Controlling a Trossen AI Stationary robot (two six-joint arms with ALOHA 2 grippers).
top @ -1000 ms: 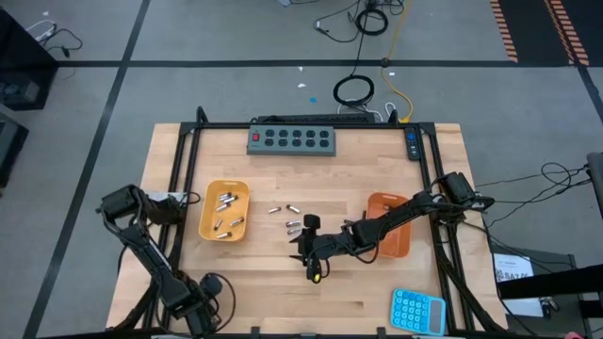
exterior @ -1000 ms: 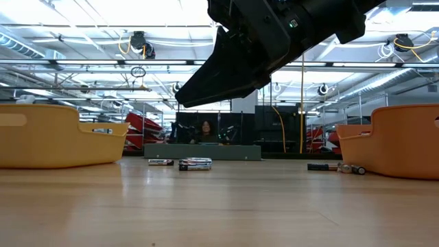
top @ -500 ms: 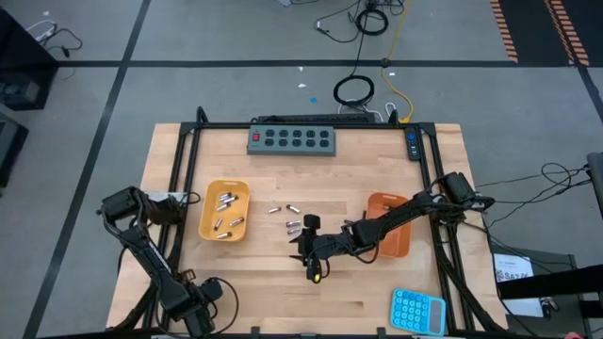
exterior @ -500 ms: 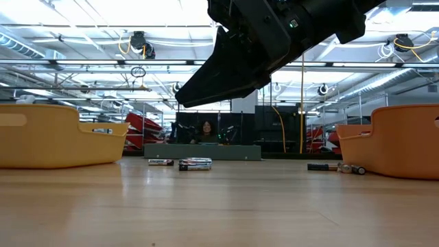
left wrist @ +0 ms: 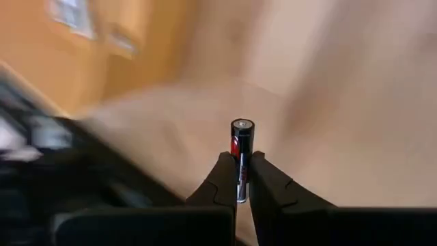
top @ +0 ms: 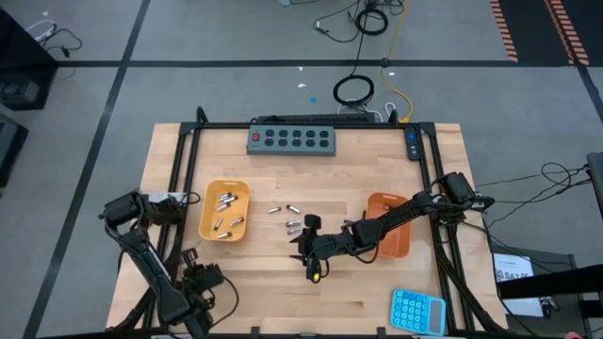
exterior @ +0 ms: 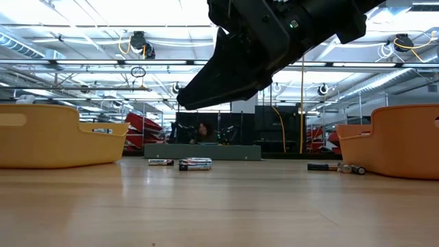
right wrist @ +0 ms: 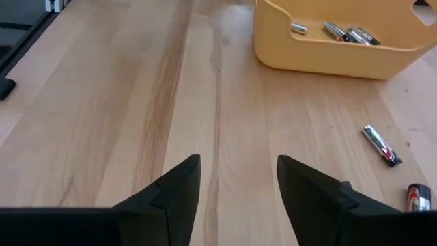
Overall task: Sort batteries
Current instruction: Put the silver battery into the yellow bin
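— Where's the left gripper [left wrist: 237, 179] at this moment?

— Down by the table's front-left corner, near the frame rail, and its fingers [left wrist: 220, 179] are clamped on a single battery [left wrist: 241, 156], dark with a red band and a silvery cap (the cap pokes out past the fingertips). In the overhead view the left arm [top: 193, 280] sits below the yellow tray [top: 223, 209].

— And the right gripper?

— The right gripper [right wrist: 239, 179] hangs over the middle of the table [top: 264, 273], jaws spread apart with bare wood between them. The right arm [top: 377, 229] reaches in from the right side, across the orange tray [top: 389, 239].

— The rest of the batteries?

— Several silver ones [right wrist: 345, 32] lie inside the yellow tray. A few loose batteries [top: 290, 209] rest on the wood between the two trays, just beyond the right gripper. Its wrist camera picks up one slim loose battery [right wrist: 381, 145] and a thicker one [right wrist: 417, 197] near it, both well apart from the yellow tray. The low view shows two more lying flat [exterior: 195, 163] on the tabletop
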